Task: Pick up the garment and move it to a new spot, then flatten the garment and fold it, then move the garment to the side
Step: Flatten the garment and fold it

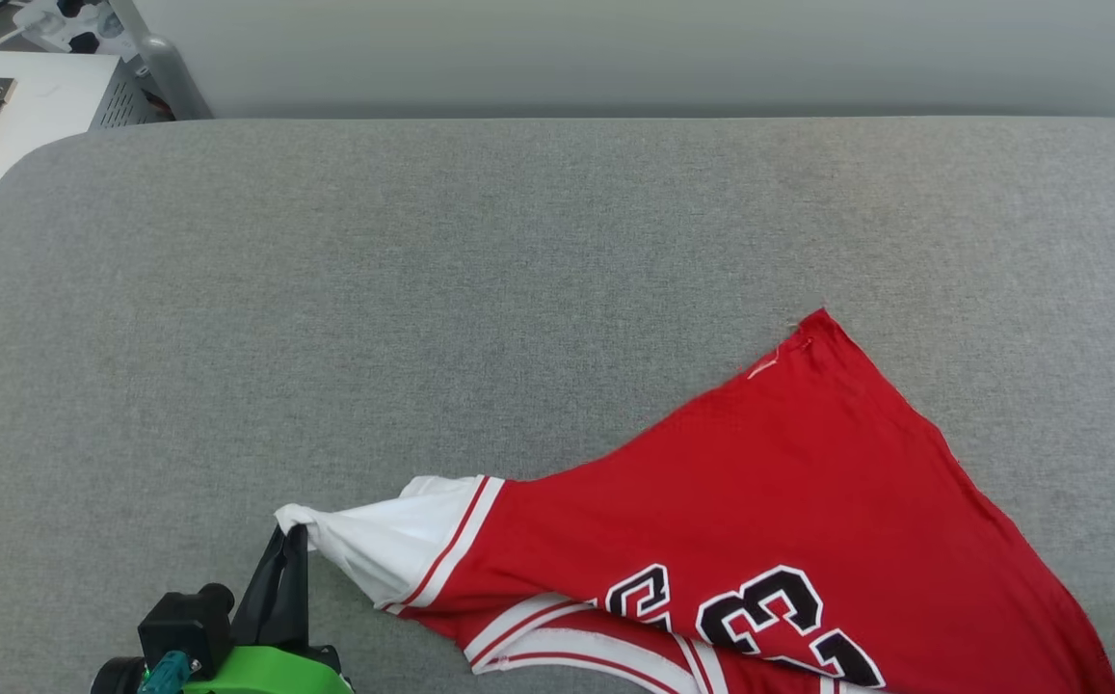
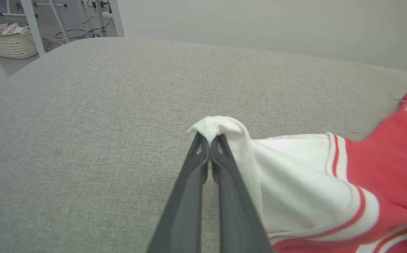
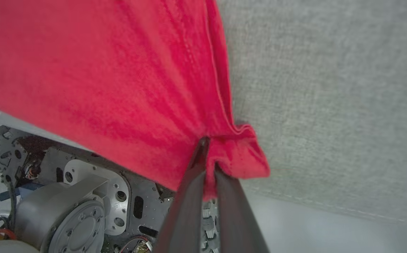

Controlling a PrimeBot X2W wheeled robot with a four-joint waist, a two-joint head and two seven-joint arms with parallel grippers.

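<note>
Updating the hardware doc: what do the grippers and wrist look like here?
Left gripper: two long, dark grey fingers tapering to thin tips, each with a triangular cut-out near the tip. Behind them in the head view, a bright green housing, a black block and a teal fitting. Right gripper: same dark tapered fingers.

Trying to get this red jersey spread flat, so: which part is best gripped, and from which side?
Take the jersey by its outer corners, from outside the cloth. The white sleeve end bunches into a peak at the robot's left; the left tool pinches it there. The right tool pinches a gathered red hem corner. The flat far corner looks harder.
</note>
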